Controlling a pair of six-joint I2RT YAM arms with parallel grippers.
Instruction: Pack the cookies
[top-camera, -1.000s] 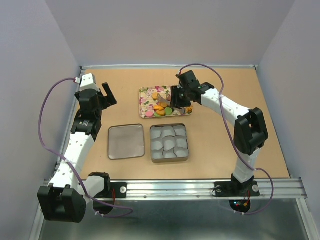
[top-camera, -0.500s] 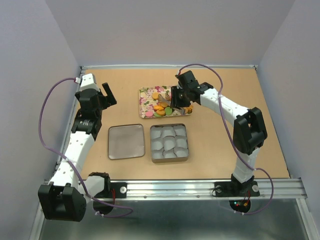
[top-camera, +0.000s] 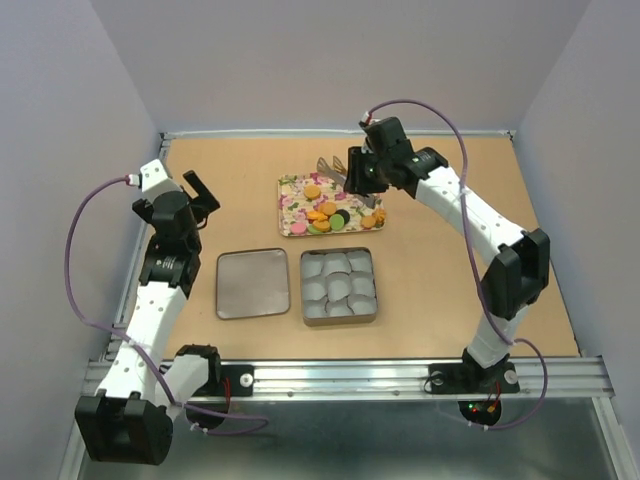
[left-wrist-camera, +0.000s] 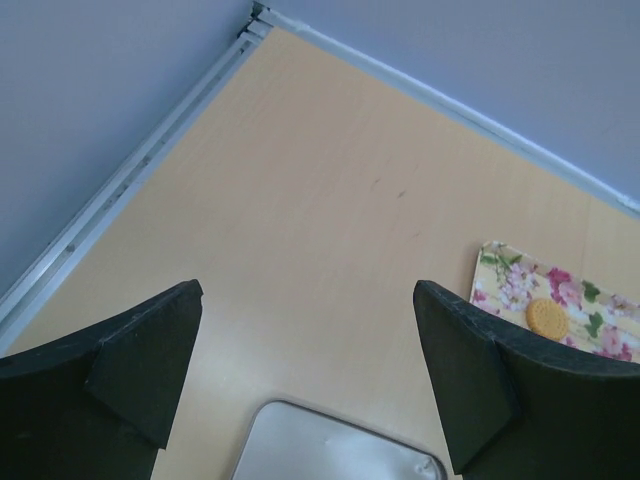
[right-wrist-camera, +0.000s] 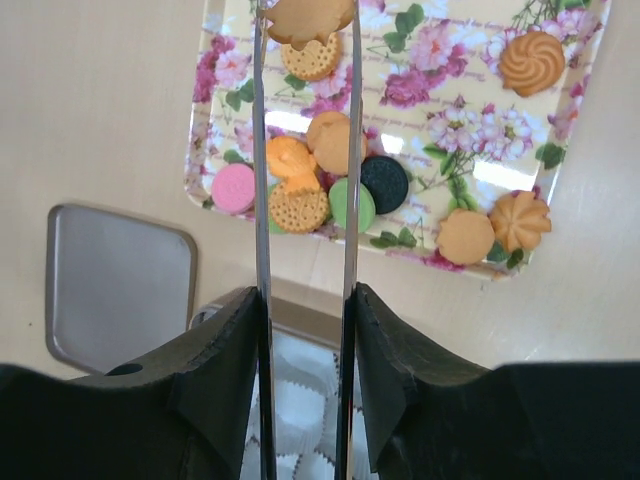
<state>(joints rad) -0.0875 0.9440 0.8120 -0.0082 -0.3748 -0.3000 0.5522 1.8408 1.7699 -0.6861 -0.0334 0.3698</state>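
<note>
- your right tool (right-wrist-camera: 305, 330) squeezes the tongs (right-wrist-camera: 260, 200), whose tips pinch one orange cookie (right-wrist-camera: 305, 18), held up over the tray (right-wrist-camera: 450, 50).
- the other cookies (top-camera: 330, 215) lie on the tray, mostly clustered at its near side.
- your left tool (left-wrist-camera: 305, 300) is spread wide, holding nothing, above the surface (left-wrist-camera: 300, 200) beyond the lid (top-camera: 252, 283).
- the tin (top-camera: 304, 290) sits just right of the lid.

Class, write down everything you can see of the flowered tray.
The tray is a shallow rectangle with rounded corners and a low rim, cream-yellow, printed with pink flowers and green leaves. It lies flat on the table, just beyond the tin. On it rest cookies, mostly clustered at its near side.
</note>
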